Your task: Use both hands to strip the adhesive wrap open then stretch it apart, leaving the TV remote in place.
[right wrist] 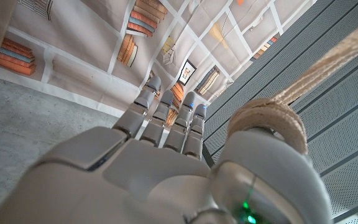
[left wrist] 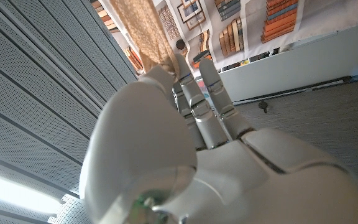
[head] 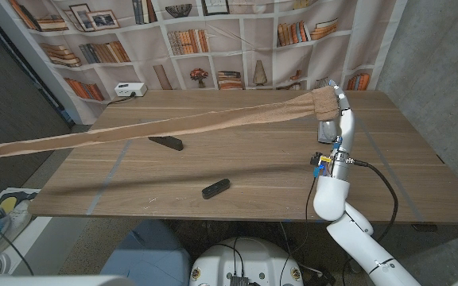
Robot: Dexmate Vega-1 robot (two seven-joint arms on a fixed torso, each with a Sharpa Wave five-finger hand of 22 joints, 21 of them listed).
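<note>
two robot hands share the job here, and by the look of things most of it is done: the adhesive wrap [head: 173,125] is already unrolled into one long tan band, pulled taut across the surface from beyond its left edge to near its far right corner. the right robot hand [head: 329,111] is raised above the far right part of the surface with the remaining bunch of wrap wound around it, so it holds that end; in the right wrist view the band loops over the thumb side while the other fingers [right wrist: 166,118] point out fairly straight. the left robot hand [left wrist: 197,106] is off past the left edge of the surface, and the left wrist view shows the tan wrap running up from its fingertips, so it appears to be gripping the other end, though the exact pinch is hidden. the wrap looks wide, crinkled and ribbon-like along the middle, narrowing to a thinner strip toward the left. it hangs clear of the surface rather than lying on it. two dark objects lie on the surface: a tv remote [head: 216,189] near the front edge at the middle, and another dark flat object [head: 166,142] under the band, both untouched. what seems left is only a little more stretching.
</note>
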